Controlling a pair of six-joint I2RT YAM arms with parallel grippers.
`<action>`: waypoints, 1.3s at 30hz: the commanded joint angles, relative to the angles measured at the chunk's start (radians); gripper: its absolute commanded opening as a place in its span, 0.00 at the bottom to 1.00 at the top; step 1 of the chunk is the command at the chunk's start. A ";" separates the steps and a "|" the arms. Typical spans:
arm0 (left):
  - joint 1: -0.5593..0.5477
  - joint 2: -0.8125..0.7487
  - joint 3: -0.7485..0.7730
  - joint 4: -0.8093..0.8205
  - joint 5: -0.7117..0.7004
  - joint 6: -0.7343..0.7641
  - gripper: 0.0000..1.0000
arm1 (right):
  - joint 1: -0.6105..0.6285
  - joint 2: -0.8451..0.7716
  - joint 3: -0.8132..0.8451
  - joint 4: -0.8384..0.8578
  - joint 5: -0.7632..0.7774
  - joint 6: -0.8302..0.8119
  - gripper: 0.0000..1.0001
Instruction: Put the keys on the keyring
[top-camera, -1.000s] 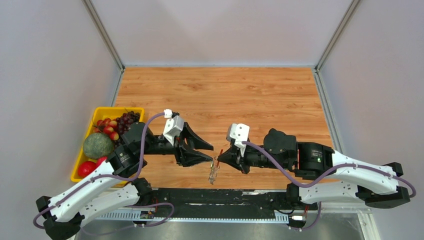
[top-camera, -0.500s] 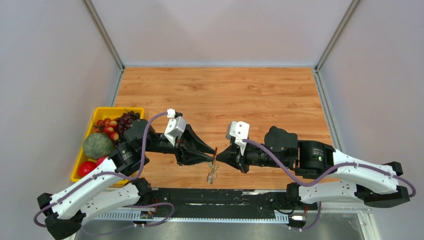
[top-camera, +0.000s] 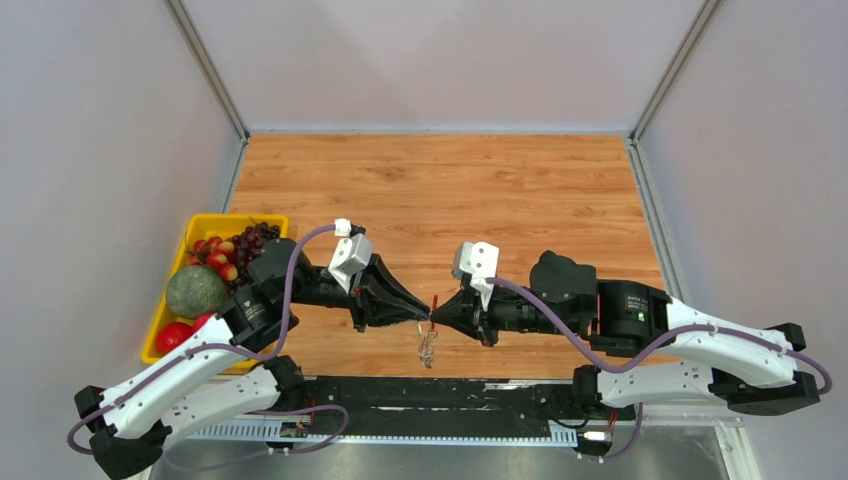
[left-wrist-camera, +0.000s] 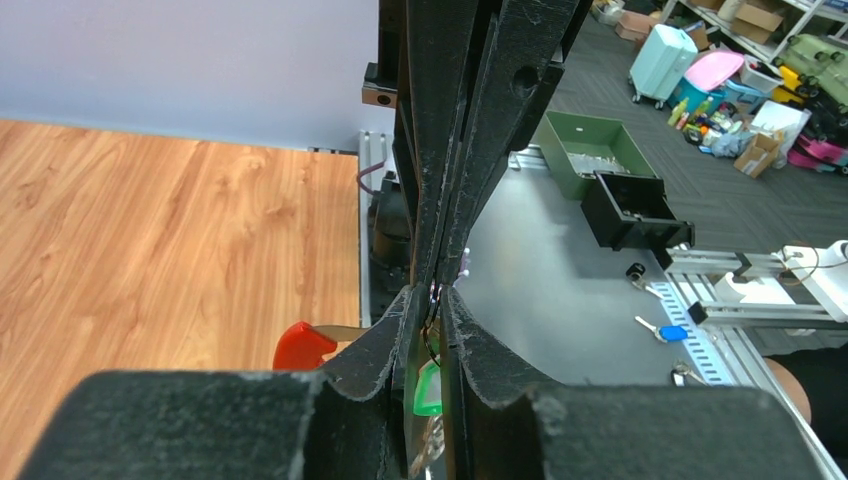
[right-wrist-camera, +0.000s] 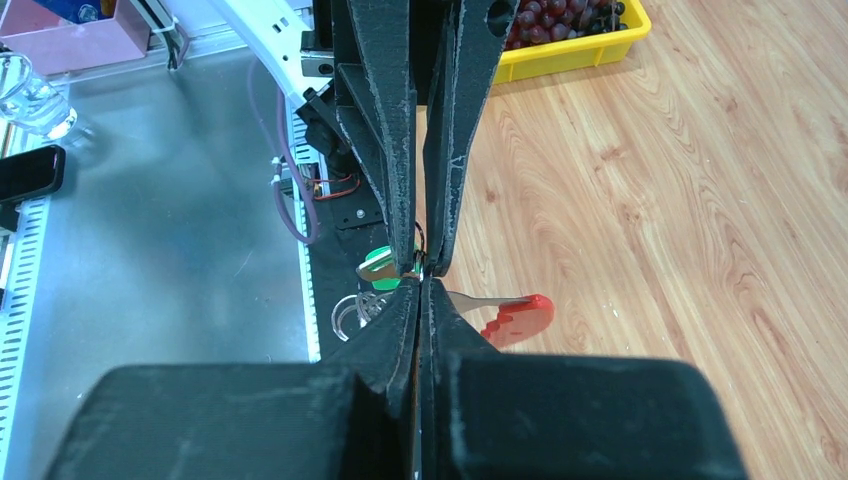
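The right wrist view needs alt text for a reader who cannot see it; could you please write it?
The shut right gripper and the left gripper, from the top, meet tip to tip over the edge of the wooden table. The red-headed key juts right of the tips, a green-headed key shows on their left; a yellow tray sits behind.

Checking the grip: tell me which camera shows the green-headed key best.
Left wrist: the green-headed key shows plainly, its head in the gap between the fingers of the left gripper. Right wrist shows only a green sliver of it beside the meeting fingertips. Top view: too small to make out.
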 joint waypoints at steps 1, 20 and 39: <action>0.004 -0.009 0.004 0.023 0.001 0.017 0.21 | 0.007 -0.012 0.048 0.083 -0.031 0.011 0.00; 0.003 -0.017 -0.016 0.038 -0.037 0.003 0.26 | 0.007 -0.040 0.035 0.109 -0.039 -0.001 0.00; 0.004 0.015 0.041 -0.093 -0.059 0.053 0.00 | 0.007 -0.046 0.069 0.015 0.037 0.025 0.47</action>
